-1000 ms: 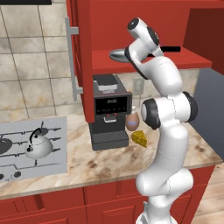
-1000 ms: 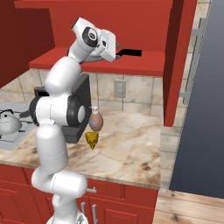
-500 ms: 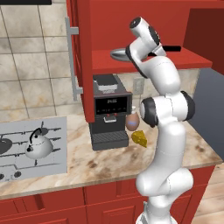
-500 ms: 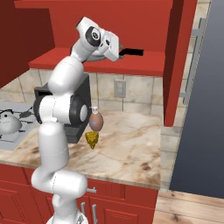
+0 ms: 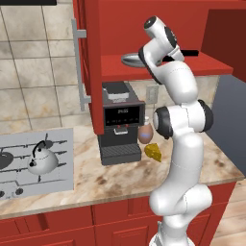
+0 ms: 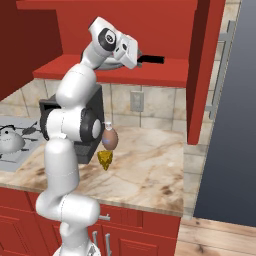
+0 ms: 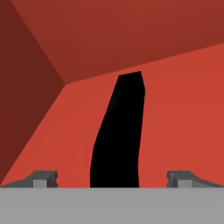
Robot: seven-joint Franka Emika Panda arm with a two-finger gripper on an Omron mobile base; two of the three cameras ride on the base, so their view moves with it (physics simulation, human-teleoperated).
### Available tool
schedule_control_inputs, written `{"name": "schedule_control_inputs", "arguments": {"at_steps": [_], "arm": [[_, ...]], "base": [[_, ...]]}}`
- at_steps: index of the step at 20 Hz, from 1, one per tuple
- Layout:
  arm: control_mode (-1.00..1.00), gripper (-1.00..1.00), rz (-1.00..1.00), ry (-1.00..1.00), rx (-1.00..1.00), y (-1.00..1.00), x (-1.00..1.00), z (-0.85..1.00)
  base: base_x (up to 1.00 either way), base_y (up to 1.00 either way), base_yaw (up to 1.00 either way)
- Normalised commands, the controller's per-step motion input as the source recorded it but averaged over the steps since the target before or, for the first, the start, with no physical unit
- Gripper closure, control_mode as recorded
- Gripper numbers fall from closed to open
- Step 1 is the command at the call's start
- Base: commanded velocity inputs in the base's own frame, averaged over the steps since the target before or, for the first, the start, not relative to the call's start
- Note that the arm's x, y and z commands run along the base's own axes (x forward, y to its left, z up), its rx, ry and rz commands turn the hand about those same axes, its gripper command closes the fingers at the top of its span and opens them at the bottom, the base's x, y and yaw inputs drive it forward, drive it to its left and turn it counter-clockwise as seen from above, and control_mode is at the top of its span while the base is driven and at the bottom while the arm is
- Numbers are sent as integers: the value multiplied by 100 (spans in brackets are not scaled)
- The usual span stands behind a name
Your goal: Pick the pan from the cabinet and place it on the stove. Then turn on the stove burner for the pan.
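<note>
Up inside the cabinet, hand fully spread and empty, straddling the pan handle; pick-up step, closing on it next.

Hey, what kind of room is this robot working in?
A simulated home kitchen: a stove with a kettle set into a marble counter, a coffee machine, and an open red cabinet holding a pan.

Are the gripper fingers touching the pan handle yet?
Apart. In the hand view the two fingertips stand wide to either side of the black pan handle, with red cabinet floor showing between each tip and the handle.
</note>
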Motion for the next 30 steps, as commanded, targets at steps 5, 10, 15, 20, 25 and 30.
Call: {"name": "schedule_control_inputs", "arguments": {"at_steps": [5,10,15,20,25,30], "arm": [[-100,-100,-3,0,0,-4,-1,-3],[-100,-100,0,0,0,-22,0,-9],[-100,-100,0,0,0,-17,0,-14],[-100,100,0,2,0,-2,0,-20],[-100,100,0,0,0,0,0,-20],[-100,100,0,-1,0,0,0,-8]], "base": [[0,0,0],[0,0,0],[0,0,0],[0,0,0],[0,0,0],[0,0,0]]}}
